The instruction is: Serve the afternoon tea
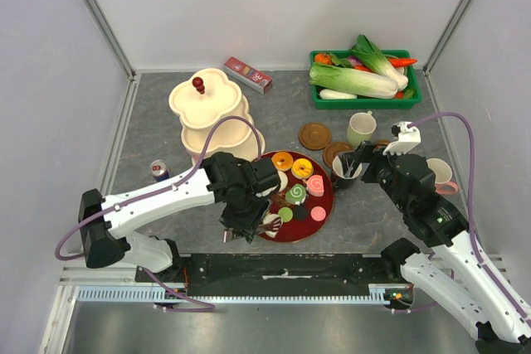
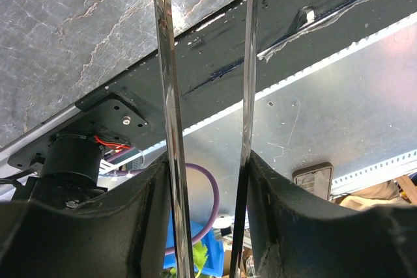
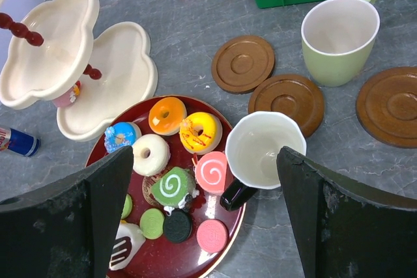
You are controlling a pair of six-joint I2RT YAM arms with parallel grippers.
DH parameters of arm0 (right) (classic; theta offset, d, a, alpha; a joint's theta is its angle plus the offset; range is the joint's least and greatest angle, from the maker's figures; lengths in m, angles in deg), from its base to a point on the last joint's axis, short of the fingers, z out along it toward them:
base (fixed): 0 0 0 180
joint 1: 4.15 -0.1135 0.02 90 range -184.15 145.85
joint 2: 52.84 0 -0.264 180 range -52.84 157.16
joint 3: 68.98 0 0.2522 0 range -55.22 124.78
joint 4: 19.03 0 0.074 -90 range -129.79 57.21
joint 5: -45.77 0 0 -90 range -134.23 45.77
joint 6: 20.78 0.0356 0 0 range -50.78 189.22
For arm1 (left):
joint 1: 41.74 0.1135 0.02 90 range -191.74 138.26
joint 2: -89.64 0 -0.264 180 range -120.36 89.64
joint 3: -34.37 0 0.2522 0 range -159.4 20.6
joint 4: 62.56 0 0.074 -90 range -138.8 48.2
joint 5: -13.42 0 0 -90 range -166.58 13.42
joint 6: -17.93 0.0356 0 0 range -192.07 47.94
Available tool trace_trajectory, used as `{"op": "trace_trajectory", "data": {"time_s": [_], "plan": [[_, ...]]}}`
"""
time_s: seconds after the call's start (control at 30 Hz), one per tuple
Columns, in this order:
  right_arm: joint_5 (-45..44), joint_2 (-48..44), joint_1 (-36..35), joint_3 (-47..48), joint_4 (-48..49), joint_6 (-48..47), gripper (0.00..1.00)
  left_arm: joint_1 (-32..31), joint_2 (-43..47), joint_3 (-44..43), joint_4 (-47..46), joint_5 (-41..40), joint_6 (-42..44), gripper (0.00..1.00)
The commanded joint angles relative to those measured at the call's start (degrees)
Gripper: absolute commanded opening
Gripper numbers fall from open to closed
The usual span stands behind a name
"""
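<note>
Between the widely parted fingers of the right gripper (image 1: 354,163), which grasps nothing, stands the black mug with a white interior (image 3: 264,148). It is upright and just beside the right rim of the round dark-red tray (image 3: 186,258).

Left gripper (image 1: 249,226): clenched on the long metal tongs (image 2: 166,96) at the tray's near-left edge, the tong tips reaching the tray's rim.

Mugs, three: the black one, a pale green mug (image 3: 339,37) farther off and to the right, and a pale mug with a pink handle (image 1: 438,170) partly hidden behind the right arm.

Round brown coasters (image 3: 242,63), three, lying beyond and to the right of the tray, around the green mug.

On the tray:
- three ring donuts (image 3: 200,132) (orange, yellow, white)
- two swirl cakes (image 3: 212,170) (pink, green)
- three flat round sweets (image 3: 152,222) (green, black, pink)
- one blue-topped sweet (image 3: 120,136)
- a further green piece, half hidden by a finger
</note>
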Motion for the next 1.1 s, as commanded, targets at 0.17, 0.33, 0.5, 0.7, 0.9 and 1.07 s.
{"op": "trace_trajectory", "data": {"time_s": [0.17,0.33,0.5,0.7,0.9,1.07], "plan": [[-2.04,-0.42,-0.04,-0.38,0.43,-0.73,0.98,-0.64,0.91,-3.43,2.93,-2.44,-0.04,0.36],[-2.04,-0.34,-0.04,-0.38,0.43,-0.56,0.98,-0.55,2.93,-2.91,2.84,-3.67,-3.03,0.24],[-2.13,-0.69,-0.04,-0.29,0.51,-0.64,0.98,-0.55,4.78,-2.20,3.10,-5.07,-5.66,0.15],[-2.13,-0.86,-0.13,-0.38,0.51,-0.64,0.98,-0.55,7.15,-3.26,5.65,-10.42,-10.58,0.15],[-2.13,-0.51,-0.04,-0.12,0.43,-1.08,0.98,-0.46,8.82,-4.66,8.45,-21.23,-17.52,0.15],[-2.12,-0.86,-0.04,0.15,0.51,-1.35,0.98,1.11,8.12,-2.30,10.40,-29.68,-24.82,0.15]]}}
